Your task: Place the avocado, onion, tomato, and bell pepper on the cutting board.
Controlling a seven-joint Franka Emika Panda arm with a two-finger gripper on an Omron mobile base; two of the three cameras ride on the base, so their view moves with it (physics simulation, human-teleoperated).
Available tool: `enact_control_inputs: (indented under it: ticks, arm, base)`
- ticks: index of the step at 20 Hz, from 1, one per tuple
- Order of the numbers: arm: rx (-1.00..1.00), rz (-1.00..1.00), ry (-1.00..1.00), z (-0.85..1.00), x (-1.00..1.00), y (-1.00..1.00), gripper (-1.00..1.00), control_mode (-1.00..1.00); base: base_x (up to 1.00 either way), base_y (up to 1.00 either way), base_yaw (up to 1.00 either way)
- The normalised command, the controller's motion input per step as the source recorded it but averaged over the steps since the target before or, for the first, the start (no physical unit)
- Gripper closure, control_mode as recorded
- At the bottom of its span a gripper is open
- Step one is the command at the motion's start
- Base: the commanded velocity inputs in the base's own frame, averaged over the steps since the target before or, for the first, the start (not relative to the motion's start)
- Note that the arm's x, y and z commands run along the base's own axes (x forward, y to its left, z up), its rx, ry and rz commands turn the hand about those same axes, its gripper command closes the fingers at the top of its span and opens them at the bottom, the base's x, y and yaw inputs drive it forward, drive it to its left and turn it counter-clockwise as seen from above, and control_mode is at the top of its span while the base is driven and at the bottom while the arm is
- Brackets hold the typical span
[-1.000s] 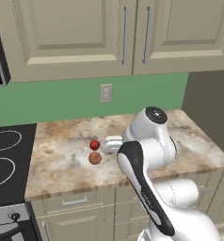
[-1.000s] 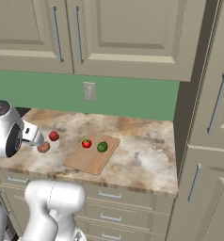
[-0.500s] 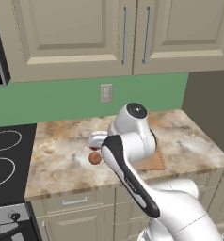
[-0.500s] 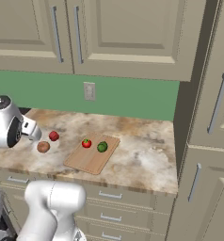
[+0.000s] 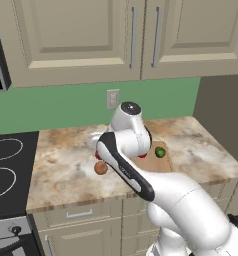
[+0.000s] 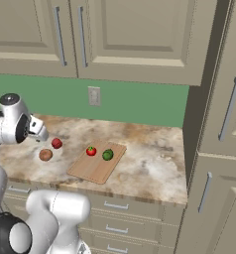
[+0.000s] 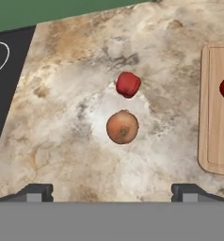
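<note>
The brown onion [image 7: 122,127] and the deep-red bell pepper [image 7: 128,84] lie side by side, a little apart, on the marble counter left of the cutting board [image 7: 217,141]. My gripper [image 7: 112,193] hovers above them, open and empty, its fingertips [image 7: 36,192] spread wide. On the board [image 6: 97,168] sit the tomato [image 6: 91,151] and the avocado [image 6: 107,155]. In the right base view the gripper [image 6: 39,131] hangs above and left of the bell pepper [image 6: 56,144] and onion [image 6: 45,155]. In the left base view my arm hides most of the board; the onion [image 5: 100,168] and avocado [image 5: 160,152] show.
A black stovetop [image 5: 6,165] borders the counter on the left, its edge [image 7: 3,80] near the onion. A wall outlet [image 6: 93,95] sits on the green backsplash under the upper cabinets. A tall cabinet [image 6: 219,149] closes the counter's right end.
The arm has shifted a little, to above the onion and bell pepper. The gripper stayed open; no item moved.
</note>
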Motion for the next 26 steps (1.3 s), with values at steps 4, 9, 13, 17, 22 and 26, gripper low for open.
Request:
enact_control_inputs:
  ticks: [4, 9, 13, 17, 22, 26]
  arm:
    - [-0.08, 0.02, 0.0, -0.3, 0.32, 0.07, -1.0, -1.0]
    - [-0.04, 0.02, 0.01, -0.29, 0.35, 0.0, -1.0, -1.0]
    - [0.0, 0.09, 0.04, -0.26, 0.35, 0.0, -1.0, -1.0]
    - [0.0, 0.09, 0.05, -0.23, 0.27, 0.0, -1.0, -1.0]
    - [0.0, 0.06, 0.05, -0.22, 0.23, 0.02, -1.0, -1.0]
    - [-0.01, 0.04, 0.07, -0.23, 0.19, 0.0, -1.0, -1.0]
  base:
    - [0.0, 0.0, 0.0]
    - [0.0, 0.0, 0.0]
    - [0.0, 0.0, 0.0]
    - [0.0, 0.0, 0.0]
    - [0.0, 0.0, 0.0]
    - [0.0, 0.0, 0.0]
